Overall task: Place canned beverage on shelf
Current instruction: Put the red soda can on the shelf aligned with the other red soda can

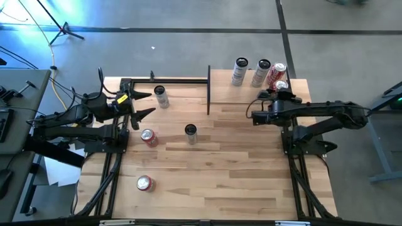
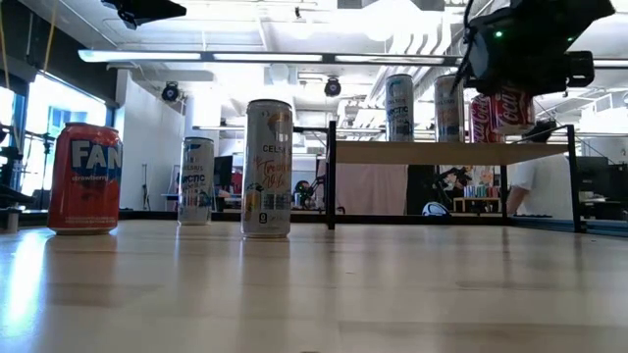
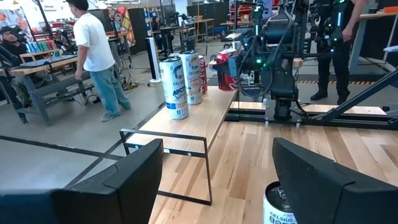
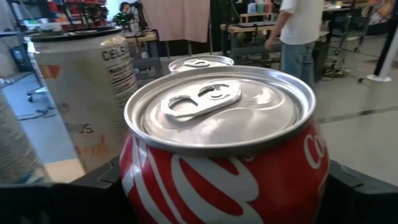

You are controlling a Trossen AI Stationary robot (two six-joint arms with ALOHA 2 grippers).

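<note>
Setting down: easing the red cola can [image 4: 217, 130] onto the shelf [image 2: 432, 153], with the base, judging by the low view, already at or just above the board.
Doing it well: lowering straight, holding the can upright, waiting for the full base to be sitting flat before loosening; then spreading the jaws only a little and backing away along the line of the fingers, not sideways.
Watching for: the second red can [image 1: 277, 71] standing just beyond the jaws and the two tall slim cans [image 1: 240, 71] off to one side of them; likely tipping a neighbour if swinging on the way out.
Right gripper [image 1: 279, 91]: reaching over the shelf's end, jaws standing about a can's width apart, dark fingers [image 4: 357, 186] pressing against both sides of the red cola can, gripping it as far as can be judged.
Left gripper [image 3: 217, 180]: waiting high over the desk [image 1: 239, 182], well apart from the shelf's loaded end, jaws gaping wide, holding nothing, touching nothing.
Near the left jaws: a slim silver can [image 3: 283, 205] standing on the desk just ahead of the fingertips, slightly to one side of the gap.
</note>
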